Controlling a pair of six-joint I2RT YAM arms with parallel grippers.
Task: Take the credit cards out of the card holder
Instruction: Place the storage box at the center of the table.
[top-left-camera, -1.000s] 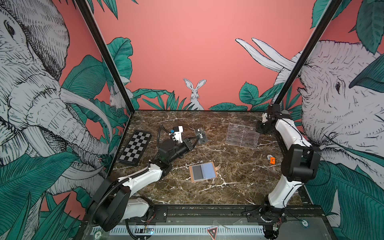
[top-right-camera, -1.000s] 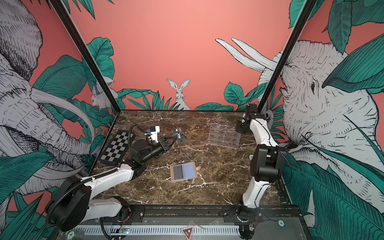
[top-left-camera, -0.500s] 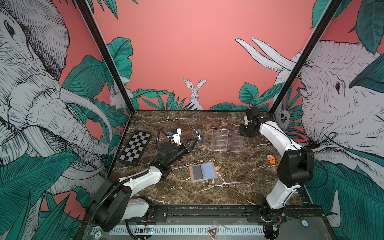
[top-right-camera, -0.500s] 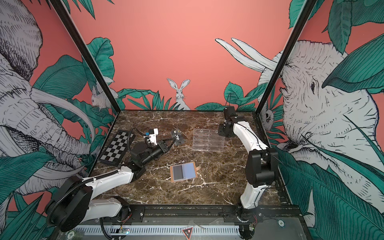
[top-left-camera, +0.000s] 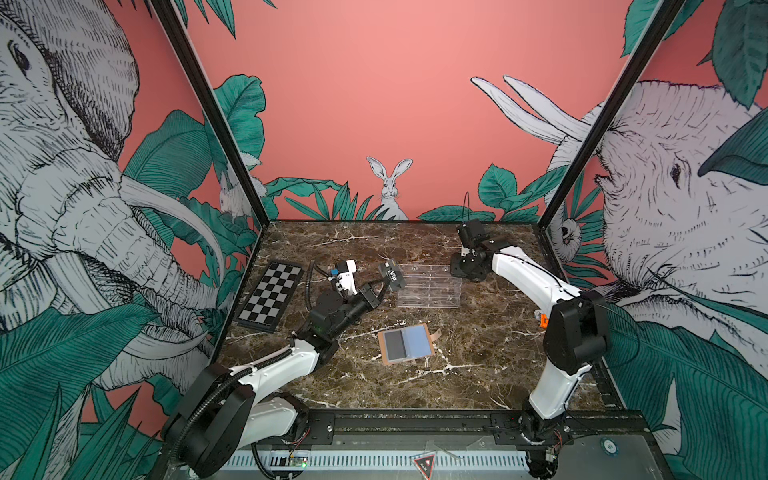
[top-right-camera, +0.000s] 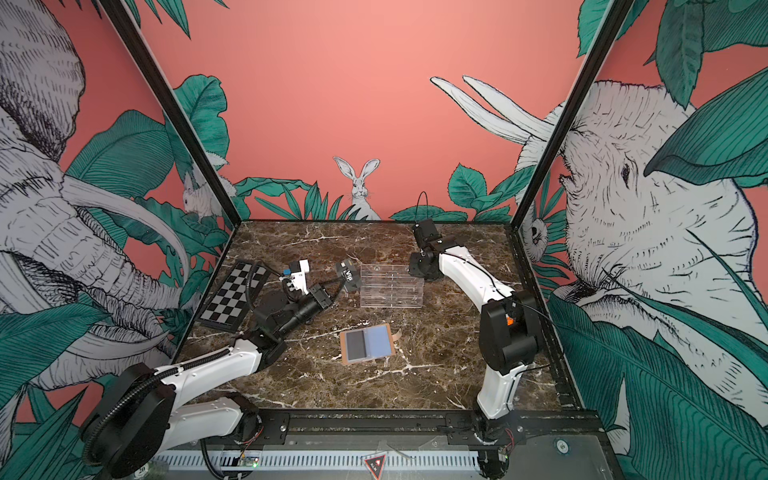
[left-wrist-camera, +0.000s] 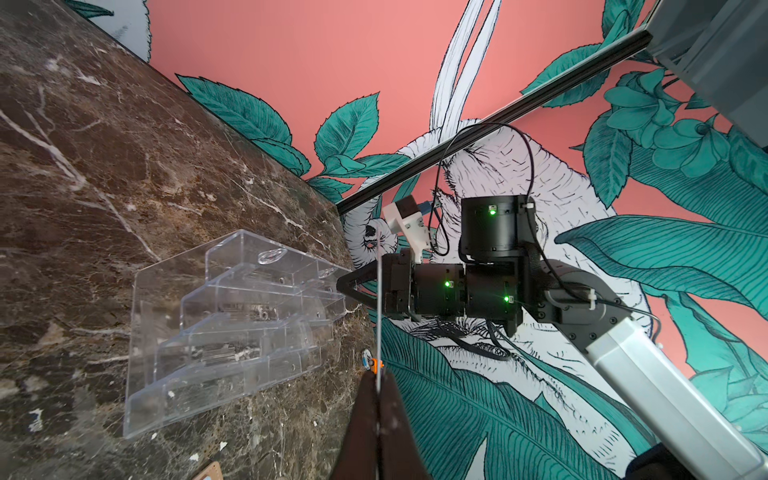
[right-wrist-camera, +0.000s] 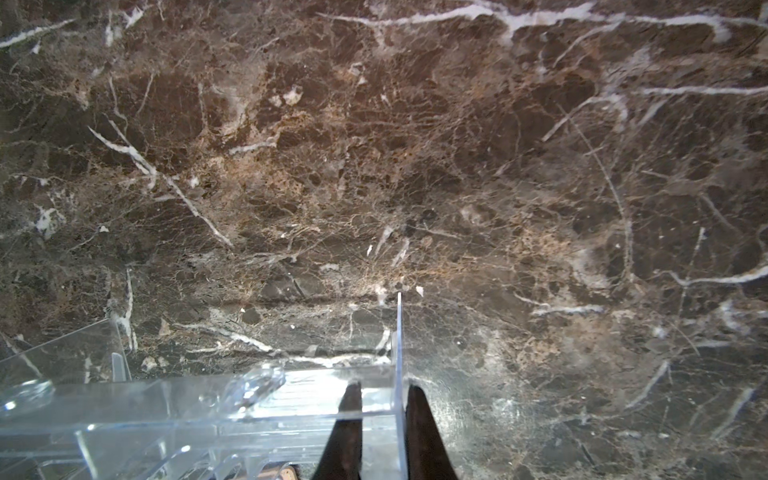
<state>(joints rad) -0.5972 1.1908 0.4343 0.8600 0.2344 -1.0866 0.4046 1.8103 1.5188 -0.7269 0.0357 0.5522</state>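
While pinching a credit card (top-left-camera: 392, 274) aloft beyond the open card holder (top-left-camera: 385, 360) in the left gripper (left-wrist-camera: 377, 388) and the acrylic stand (top-left-camera: 429, 287) in the right gripper (right-wrist-camera: 384, 388), treat as light, stiff, slick; clamp flat faces near an edge.

Near the acrylic stand (left-wrist-camera: 224, 316), the card holder (left-wrist-camera: 212, 473) is cut off by the frame edge; the credit card (left-wrist-camera: 379, 340) shows edge-on, its face hidden.
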